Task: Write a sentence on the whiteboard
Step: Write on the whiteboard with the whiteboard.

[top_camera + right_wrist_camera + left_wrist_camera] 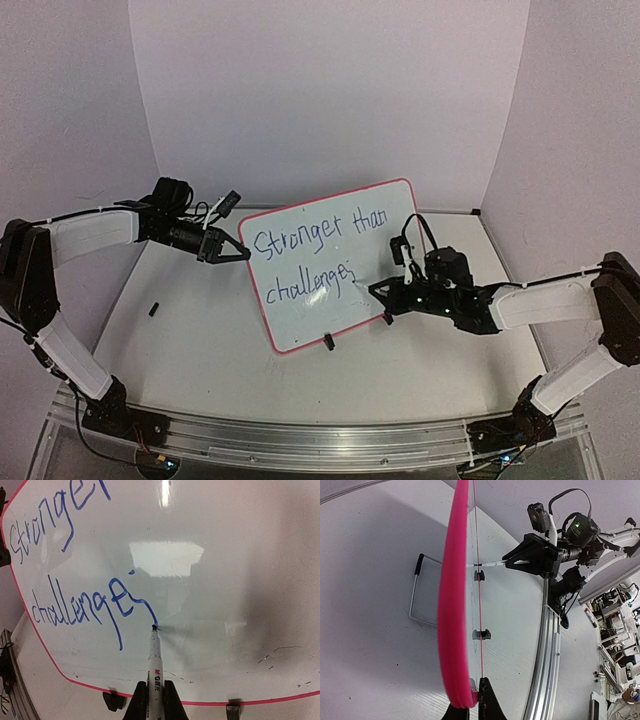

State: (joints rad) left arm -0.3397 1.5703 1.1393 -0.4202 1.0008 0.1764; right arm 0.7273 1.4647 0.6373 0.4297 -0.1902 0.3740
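The whiteboard [300, 300] stands upright on two black clip feet at mid table. Blue lettering, the sentence [300, 262], reads "Stronger than" over "challenge" with a last stroke trailing down; it also shows in the right wrist view [75, 607]. My left gripper [243, 256] is shut on the board's pink left rim [451, 605], seen edge-on in the left wrist view with my gripper [472, 700] pinching it. My right gripper [378, 291] is shut on a white marker [155, 667], whose tip touches the board at the end of the last blue stroke. The gripper [152, 700] holds the marker's barrel.
A small black marker cap [153, 308] lies on the table left of the board. A wire stand [416, 597] props the board from behind. The aluminium rail [300, 440] runs along the near table edge. White walls close in the back and sides.
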